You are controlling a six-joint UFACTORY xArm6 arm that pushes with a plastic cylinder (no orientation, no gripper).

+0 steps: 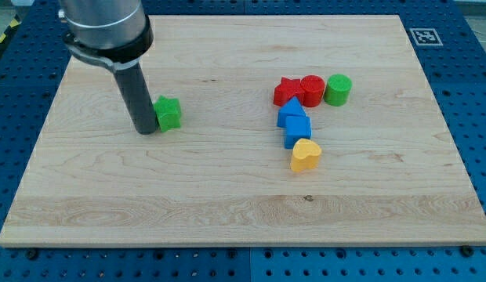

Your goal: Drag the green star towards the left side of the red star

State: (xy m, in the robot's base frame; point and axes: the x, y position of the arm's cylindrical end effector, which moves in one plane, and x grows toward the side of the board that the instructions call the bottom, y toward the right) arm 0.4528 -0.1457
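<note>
Yellow heart sits closest to the camera, low in the group at the view's right. Now the main thing: the green star lies at the view's left part of the counter, well apart from the red star. My tip touches the green star's left side, which looks like the right spot for pushing it rightward. No hand is here, only a rod, so nothing spreads or pinches. Beside the red star sit a red cylinder and a green cylinder. Two blue blocks lie just below it, so the star should stop before bumping them.
</note>
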